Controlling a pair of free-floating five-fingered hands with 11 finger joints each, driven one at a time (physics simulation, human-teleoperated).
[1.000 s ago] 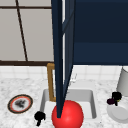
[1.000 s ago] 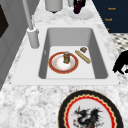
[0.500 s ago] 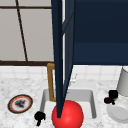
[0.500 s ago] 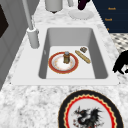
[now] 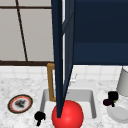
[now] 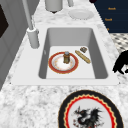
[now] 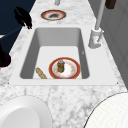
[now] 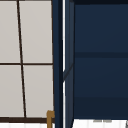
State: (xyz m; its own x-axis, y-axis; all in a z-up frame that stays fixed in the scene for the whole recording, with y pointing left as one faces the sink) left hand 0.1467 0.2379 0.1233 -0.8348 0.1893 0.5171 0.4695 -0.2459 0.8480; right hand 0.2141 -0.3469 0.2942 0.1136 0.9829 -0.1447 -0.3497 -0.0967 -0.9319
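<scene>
My left hand point(image 5: 39, 117) hovers at the counter's front edge, left of the sink point(image 5: 93, 100), fingers hanging relaxed and holding nothing; it shows as the dark hand point(image 6: 121, 62) beside the basin and again as the hand point(image 7: 23, 16) near the dragon plate point(image 7: 53, 15). My right hand point(image 5: 111, 98) floats right of the sink, well clear of a white plate point(image 5: 120, 113). In the basin lies a red-rimmed plate point(image 6: 58, 67) with a small brown jar point(image 6: 66, 57) standing on it, a breadstick point(image 6: 83, 56) beside it and a small brown piece point(image 6: 83, 49) behind that.
An open dark blue cabinet door point(image 5: 61, 57) hangs over the sink's middle, with a red ball point(image 5: 67, 115) behind its lower edge. A dragon-patterned plate point(image 5: 20, 103) sits on the left counter, a grey canister point(image 5: 123, 82) at the right. The faucet point(image 6: 32, 35) stands behind the basin.
</scene>
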